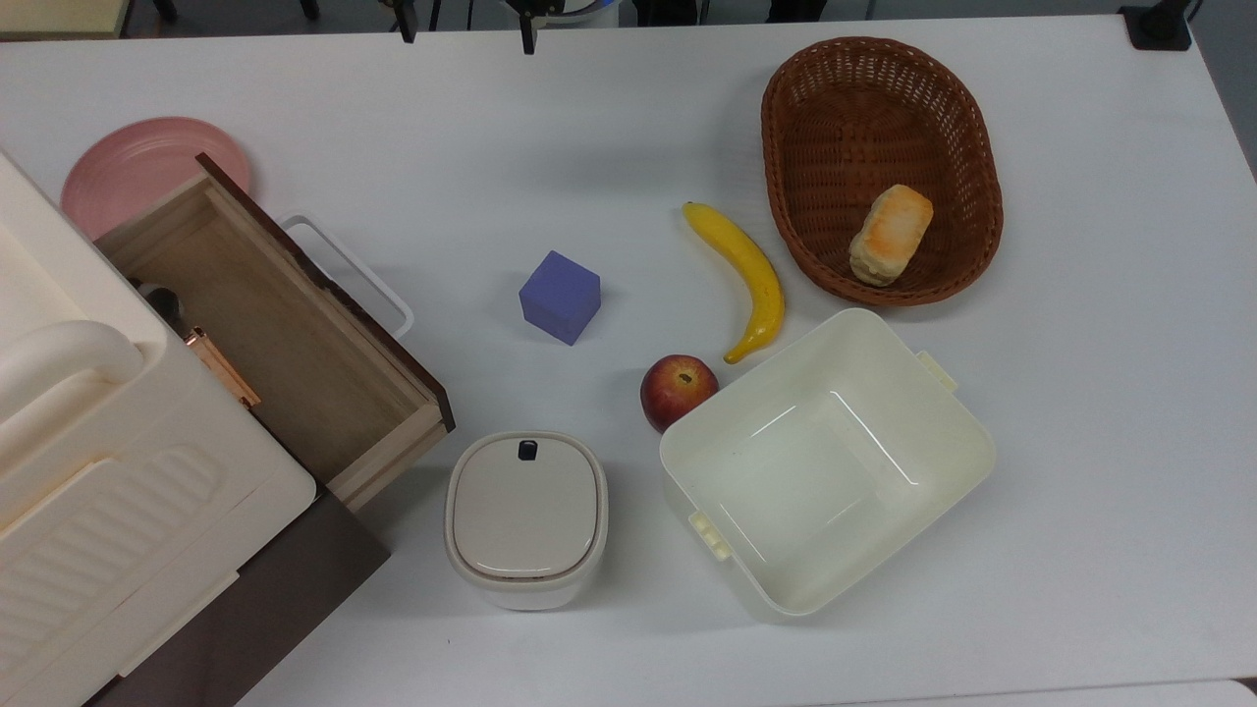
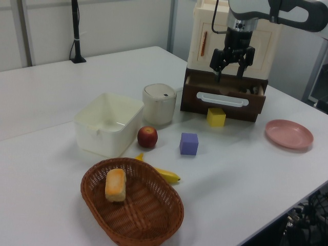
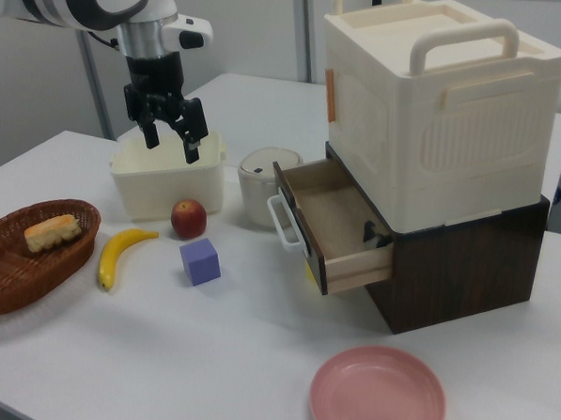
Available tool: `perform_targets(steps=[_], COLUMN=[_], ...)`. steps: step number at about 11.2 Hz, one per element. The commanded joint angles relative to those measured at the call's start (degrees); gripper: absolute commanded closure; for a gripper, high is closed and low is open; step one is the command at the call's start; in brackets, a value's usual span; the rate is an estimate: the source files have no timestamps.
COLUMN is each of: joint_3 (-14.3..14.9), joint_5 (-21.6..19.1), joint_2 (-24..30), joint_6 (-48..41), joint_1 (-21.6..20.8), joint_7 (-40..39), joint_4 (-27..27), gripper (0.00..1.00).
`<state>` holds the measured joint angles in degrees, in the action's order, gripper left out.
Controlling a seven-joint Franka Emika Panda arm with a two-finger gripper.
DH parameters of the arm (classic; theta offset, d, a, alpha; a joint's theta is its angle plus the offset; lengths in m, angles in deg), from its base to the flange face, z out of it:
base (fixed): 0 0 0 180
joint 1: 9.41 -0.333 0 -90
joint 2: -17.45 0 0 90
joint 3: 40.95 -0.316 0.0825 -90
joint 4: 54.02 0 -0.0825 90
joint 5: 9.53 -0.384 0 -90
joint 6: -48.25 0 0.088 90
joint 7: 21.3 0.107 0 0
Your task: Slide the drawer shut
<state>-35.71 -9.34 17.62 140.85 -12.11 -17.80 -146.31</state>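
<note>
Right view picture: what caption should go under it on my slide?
The end effector hangs open above the table while the drawer sticks out of the cabinet.

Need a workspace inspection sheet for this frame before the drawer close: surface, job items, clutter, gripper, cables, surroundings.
Surface: white table, dry, no spills seen.
Job's things: drawer pulled open from the dark base under the cream cabinet; white handle free.
Clutter: pink plate, purple cube, yellow cube in front of the drawer, banana, apple, lidded container, cream tub, basket holding bread.
Grippers: gripper above the table, jaws open, holding nothing.
Cables: black cable running along the arm.
Surroundings: black pole at the table's far edge; pale walls.
</note>
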Motion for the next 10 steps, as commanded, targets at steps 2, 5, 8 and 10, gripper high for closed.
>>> perform_targets(steps=[2, 5, 8, 10], joint_3=[1.36, 1.27, 0.83, 0.83], joint_5=[-0.46, -1.6, -1.6, -1.6], joint_2=[1.58, 1.41, 1.41, 1.32], joint_6=[0.04, 0.39, 0.48, 0.05], joint_1=[-1.43, -1.43, -1.43, -1.08], joint_7=[-0.24, -0.77, -0.07, 0.8], joint_4=[-1.14, -1.05, -1.31, -1.4], gripper=[0.0, 0.0, 0.0, 0.08])
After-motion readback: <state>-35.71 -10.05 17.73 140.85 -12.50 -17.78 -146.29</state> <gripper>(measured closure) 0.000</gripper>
